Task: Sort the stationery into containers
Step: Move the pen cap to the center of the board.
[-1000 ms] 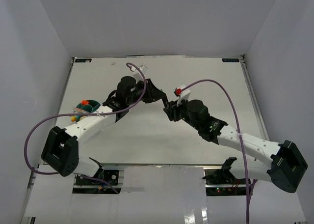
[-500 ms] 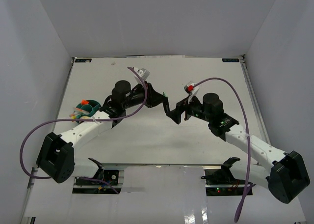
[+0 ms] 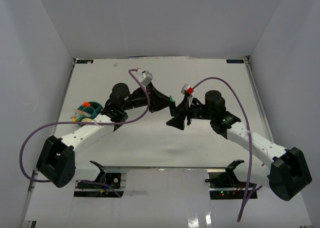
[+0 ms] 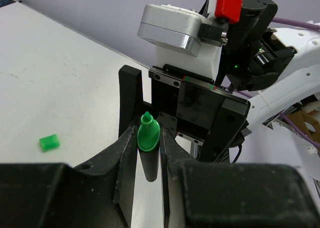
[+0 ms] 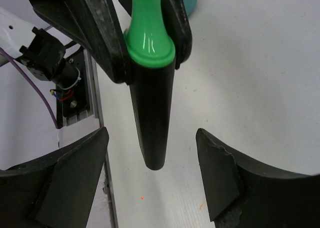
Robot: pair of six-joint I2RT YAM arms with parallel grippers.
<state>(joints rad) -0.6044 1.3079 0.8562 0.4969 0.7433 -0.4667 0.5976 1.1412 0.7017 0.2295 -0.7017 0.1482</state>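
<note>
White desk [image 3: 150, 143]: left pincer [image 4: 147, 139] clamps a green-collared black marker [image 5: 151, 118]; right pincer [image 5: 150, 148] open, jaws flanking its end, untouching.

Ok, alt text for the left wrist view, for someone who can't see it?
The left gripper is shut on a black marker with a green end, held above a white table. The right arm faces it close behind, and a small green piece lies on the table at left.

No legible text. Two dark labels [image 3: 85, 61] on the far edge of the table [image 3: 210, 83] are too small to read.
</note>
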